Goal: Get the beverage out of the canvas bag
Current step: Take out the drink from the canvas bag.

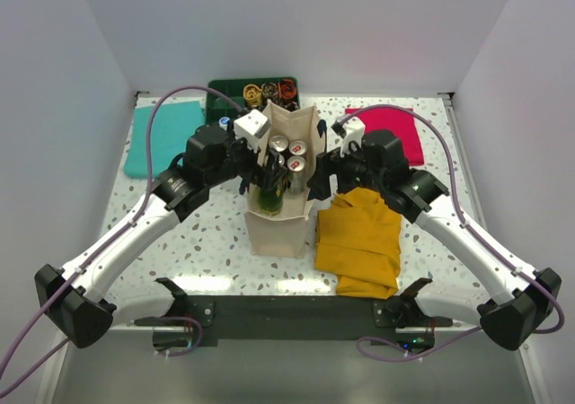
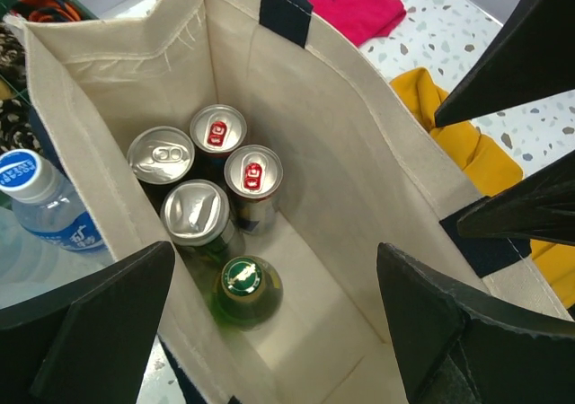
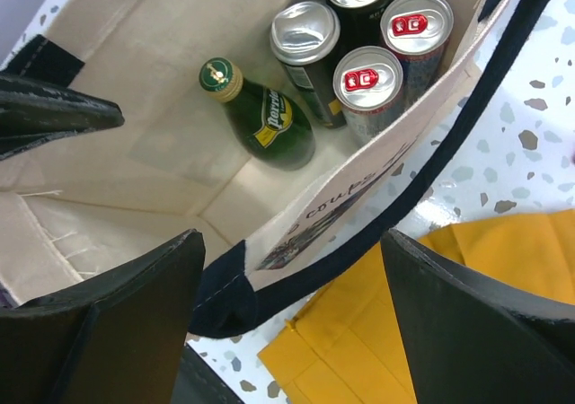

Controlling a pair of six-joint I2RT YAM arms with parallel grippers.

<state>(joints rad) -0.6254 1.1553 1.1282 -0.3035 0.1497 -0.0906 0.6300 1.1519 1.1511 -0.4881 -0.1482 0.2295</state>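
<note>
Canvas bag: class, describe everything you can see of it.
The canvas bag is a tall, boxy cream fabric tote with navy strap handles and small print on one side. It stands upright and open-topped on the middle of the speckled table. Inside are four cans and a green bottle. A yellow cloth lies beside it.

I take this for a robotics lab test cell: plain white walls (image 1: 54,81) box in a speckled tabletop (image 1: 207,242) behind and beside the canvas bag (image 1: 278,233). In front of the bag, the left arm (image 1: 126,242) and right arm (image 1: 476,250) stand bolted by a black base plate (image 1: 287,319), trailing purple cables (image 1: 162,108).
</note>
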